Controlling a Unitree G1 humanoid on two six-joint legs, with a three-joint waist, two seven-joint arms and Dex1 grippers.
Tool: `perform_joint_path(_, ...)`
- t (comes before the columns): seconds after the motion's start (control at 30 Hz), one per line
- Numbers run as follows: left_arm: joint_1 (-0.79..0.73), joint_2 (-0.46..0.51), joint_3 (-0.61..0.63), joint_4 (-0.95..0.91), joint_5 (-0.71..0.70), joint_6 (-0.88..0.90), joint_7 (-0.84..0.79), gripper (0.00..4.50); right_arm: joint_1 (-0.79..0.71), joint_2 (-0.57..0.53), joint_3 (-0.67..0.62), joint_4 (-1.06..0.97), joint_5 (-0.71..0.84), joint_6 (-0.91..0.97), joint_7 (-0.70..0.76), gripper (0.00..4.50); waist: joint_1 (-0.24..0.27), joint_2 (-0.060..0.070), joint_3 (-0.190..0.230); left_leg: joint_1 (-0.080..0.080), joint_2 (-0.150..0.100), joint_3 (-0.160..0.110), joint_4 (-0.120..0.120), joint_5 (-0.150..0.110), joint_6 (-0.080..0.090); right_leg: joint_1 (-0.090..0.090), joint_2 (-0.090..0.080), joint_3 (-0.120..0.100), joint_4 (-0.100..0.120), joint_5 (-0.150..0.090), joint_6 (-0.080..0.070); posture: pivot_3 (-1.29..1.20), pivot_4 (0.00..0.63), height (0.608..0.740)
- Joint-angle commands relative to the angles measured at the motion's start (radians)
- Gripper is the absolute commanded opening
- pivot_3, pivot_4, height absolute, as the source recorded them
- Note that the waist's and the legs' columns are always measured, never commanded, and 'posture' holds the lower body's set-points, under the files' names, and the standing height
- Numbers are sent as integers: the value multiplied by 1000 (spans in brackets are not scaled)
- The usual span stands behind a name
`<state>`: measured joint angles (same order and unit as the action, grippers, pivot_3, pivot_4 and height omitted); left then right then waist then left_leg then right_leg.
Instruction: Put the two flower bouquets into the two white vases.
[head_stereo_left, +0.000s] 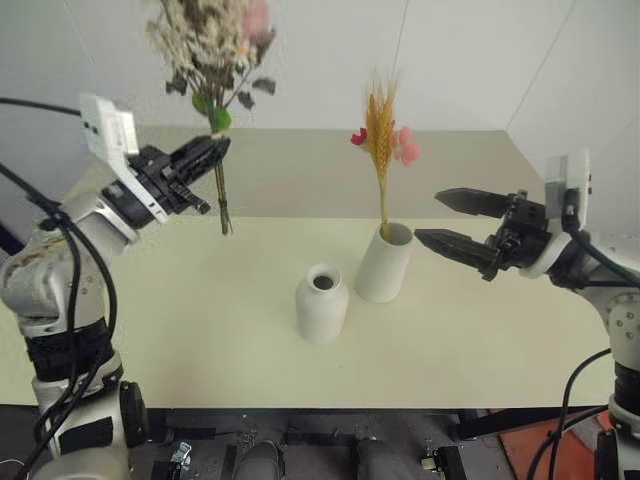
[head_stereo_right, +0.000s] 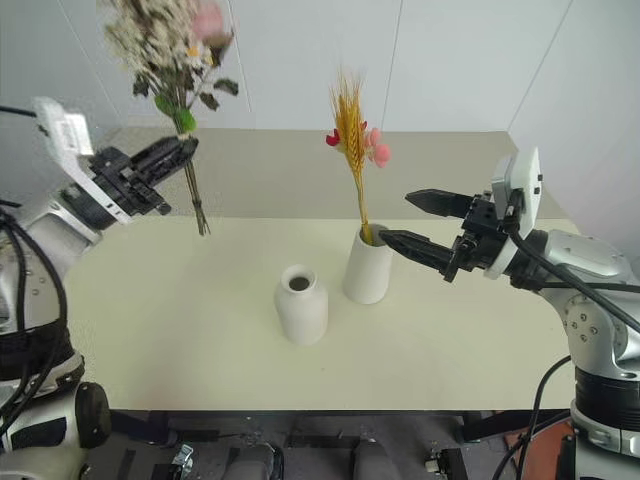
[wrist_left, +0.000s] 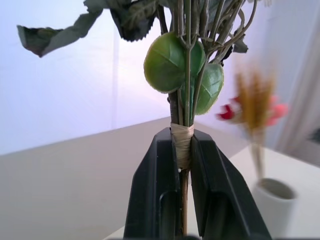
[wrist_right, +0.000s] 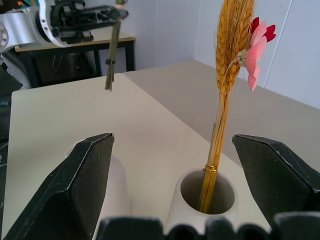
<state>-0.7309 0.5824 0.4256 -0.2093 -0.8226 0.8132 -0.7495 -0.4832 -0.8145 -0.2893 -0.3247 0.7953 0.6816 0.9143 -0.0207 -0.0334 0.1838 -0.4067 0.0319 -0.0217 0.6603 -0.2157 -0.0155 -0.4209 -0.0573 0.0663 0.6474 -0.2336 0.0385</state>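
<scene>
At the upper left of my head view, my left gripper (head_stereo_left: 213, 152) is clenched on the bushy bouquet (head_stereo_left: 212, 50), its two black fingers pinched on the stems just below the round green leaves. My left wrist camera shows the fingers (wrist_left: 155, 190) pressing from both sides on the tan wrapping that binds the stems. The bunch stands nearly upright, with cream sprigs and a pink bloom spreading toward the top edge of the frame, and the stem ends hang free above the pale table (head_stereo_left: 150, 340), touching nothing. Near the middle of the frame, the short rounded vase (head_stereo_left: 322, 303) stands upright on the table with its narrow mouth open and nothing in it. Just to its right and slightly farther back, almost touching it, the taller tapered vase (head_stereo_left: 384, 263) holds the thin bouquet (head_stereo_left: 381, 140), whose orange-yellow spikes and small pink flowers rise straight up out of the wide mouth. At the right of the frame, my right gripper (head_stereo_left: 433, 218) is released, its fingers spread wide and grasping nothing, pointing leftward toward the tall vase. The lower fingertip sits close beside that vase's rim, and I cannot tell whether it touches.
</scene>
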Motion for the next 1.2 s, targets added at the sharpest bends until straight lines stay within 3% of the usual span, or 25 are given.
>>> perform_joint_path(0.03, -16, -14, -3, -30, -152, 21, -81, 110, 24, -32, -36, -25, 7, -24, 31, 4500, 0, 0, 0, 0, 0, 0, 0, 0, 0, 0, 0, 0, 0, 0, 0, 0, 150, 740)
perform_joint_path(0.47, -64, -190, -177, 40, -169, -82, -124, 110, 191, -151, -118, -43, 36, -45, 239, 4500, 2, 0, 0, 0, 0, 0, 1, 0, 0, 1, 1, 0, -1, 0, 1, 0, 150, 740)
perform_joint_path(0.9, -5, -176, -257, 26, -122, -99, -170, 110, 237, -168, -142, -49, 17, -54, 249, 4500, 1, 0, 0, 1, 0, 0, 1, 0, 0, 1, 1, 1, 0, 0, 1, 0, 150, 740)
perform_joint_path(1.2, 85, -168, -370, 46, 53, -201, -198, 110, 229, -172, -142, -50, 13, -59, 232, 4500, 3, 0, 0, 1, 0, 0, 1, 0, 0, 1, 1, 1, -1, 0, 1, 0, 150, 740)
